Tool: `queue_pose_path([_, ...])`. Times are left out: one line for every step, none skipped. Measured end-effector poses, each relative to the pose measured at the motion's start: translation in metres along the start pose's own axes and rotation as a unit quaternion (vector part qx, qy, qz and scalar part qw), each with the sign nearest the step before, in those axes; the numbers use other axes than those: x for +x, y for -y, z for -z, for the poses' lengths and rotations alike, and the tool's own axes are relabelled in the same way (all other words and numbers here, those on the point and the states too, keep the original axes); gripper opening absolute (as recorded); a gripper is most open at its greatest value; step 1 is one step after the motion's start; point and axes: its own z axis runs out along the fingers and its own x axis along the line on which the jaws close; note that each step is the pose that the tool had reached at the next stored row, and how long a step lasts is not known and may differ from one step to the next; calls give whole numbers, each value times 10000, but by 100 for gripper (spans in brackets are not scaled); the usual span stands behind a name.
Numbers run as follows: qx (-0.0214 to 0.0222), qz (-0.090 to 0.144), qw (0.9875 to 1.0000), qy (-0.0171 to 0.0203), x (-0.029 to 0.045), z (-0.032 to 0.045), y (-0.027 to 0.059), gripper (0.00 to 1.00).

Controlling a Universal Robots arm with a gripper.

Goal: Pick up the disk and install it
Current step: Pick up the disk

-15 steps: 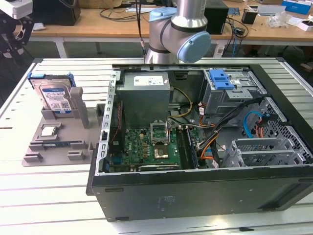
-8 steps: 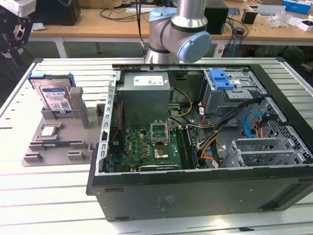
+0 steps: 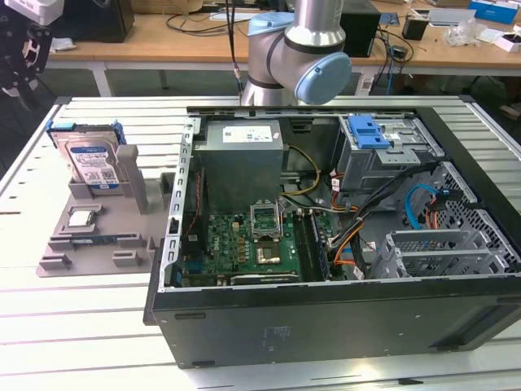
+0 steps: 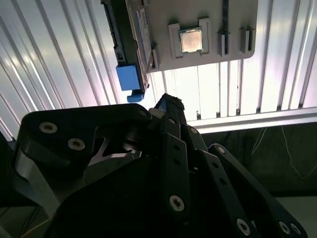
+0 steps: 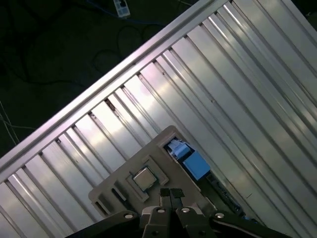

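Note:
The disk (image 3: 91, 163) is a silver drive with a white-and-blue label in a blue bracket. It stands leaning in a slot of the grey holder (image 3: 81, 248) at the exterior view's left. My gripper (image 3: 23, 69) hangs well above and to the left of it, shut with nothing between the fingers. In the first wrist view the fingertips (image 5: 164, 193) sit pressed together over the holder, near the disk's blue bracket (image 5: 195, 164). The second wrist view shows the disk (image 4: 130, 44) edge-on beyond the gripper (image 4: 169, 102).
A small square silver chip (image 3: 81, 217) lies on the holder. The open computer case (image 3: 326, 322) takes up the middle and right of the slatted table (image 3: 73, 326), with a grey drive cage and blue latch (image 3: 370, 133) at its back. The arm's base (image 3: 297, 49) stands behind the case.

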Motion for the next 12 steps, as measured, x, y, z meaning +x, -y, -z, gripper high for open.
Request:
queue_pose_path([-1, 57, 10000, -2, 0, 0, 0, 11])
queue_pose_path([-3, 113, 9999, -5, 0, 0, 0, 11])
queue_pose_path([-4, 184, 9998, -8, 0, 0, 0, 11])
queue_pose_path([-5, 232, 9997, -10, 0, 0, 0, 11])
queue_pose_path([-7, 318, 9995, -14, 0, 0, 0, 11])
queue_pose_path([-9, 375, 9993, -17, 0, 0, 0, 11])
queue_pose_path([-10, 435, 9990, -19, 0, 0, 0, 11])
queue_pose_path([-12, 526, 9986, -24, 0, 0, 0, 11])
queue_pose_path([-13, 580, 9983, -26, 0, 0, 0, 11])
queue_pose_path([-15, 656, 9978, -29, 0, 0, 0, 11])
queue_pose_path([-17, 726, 9974, -33, 0, 0, 0, 11])
queue_pose_path([-18, 779, 9970, -35, 0, 0, 0, 11])
